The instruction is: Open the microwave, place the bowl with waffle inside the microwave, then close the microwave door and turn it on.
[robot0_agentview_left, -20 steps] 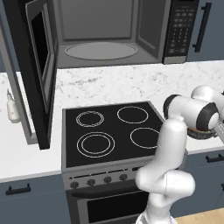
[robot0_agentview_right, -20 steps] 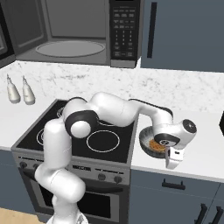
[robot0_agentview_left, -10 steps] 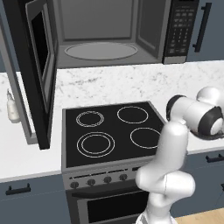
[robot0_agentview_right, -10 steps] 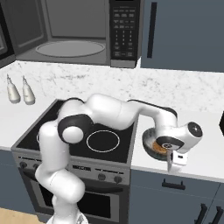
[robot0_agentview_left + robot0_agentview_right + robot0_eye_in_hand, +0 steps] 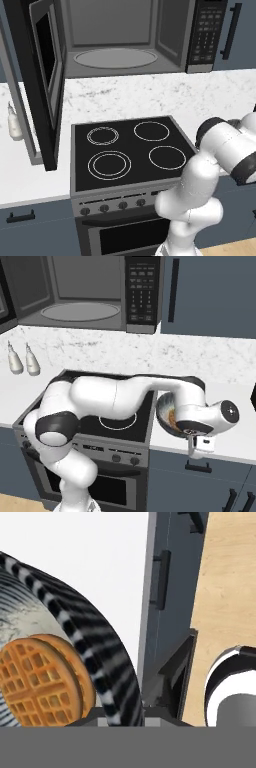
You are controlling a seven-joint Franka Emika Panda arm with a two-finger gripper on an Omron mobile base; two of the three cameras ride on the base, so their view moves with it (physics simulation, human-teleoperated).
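Observation:
The microwave (image 5: 125, 45) (image 5: 85, 291) hangs above the counter with its grey inside and turntable (image 5: 115, 57) bare. The microwave door (image 5: 42, 85) is swung wide open to the left. On the counter right of the stove, the bowl (image 5: 166, 410) (image 5: 95, 647) is tilted, its ribbed inner wall showing. The waffle (image 5: 40, 684) (image 5: 172, 417) lies inside it. My gripper (image 5: 136, 706) is shut on the bowl's rim. In the right base view my hand covers the grip on the rim.
The black four-ring stove (image 5: 130, 152) lies under the microwave. Two bottles (image 5: 22, 358) stand on the left counter. A dark blue cabinet with a black bar handle (image 5: 174, 291) is right of the keypad (image 5: 141, 286). Drawer fronts (image 5: 165, 577) and wooden floor lie below the counter edge.
My hand has turned over the right counter while holding the bowl, and the forearm sits lower. The bowl now is tilted more. Microwave and door are unchanged.

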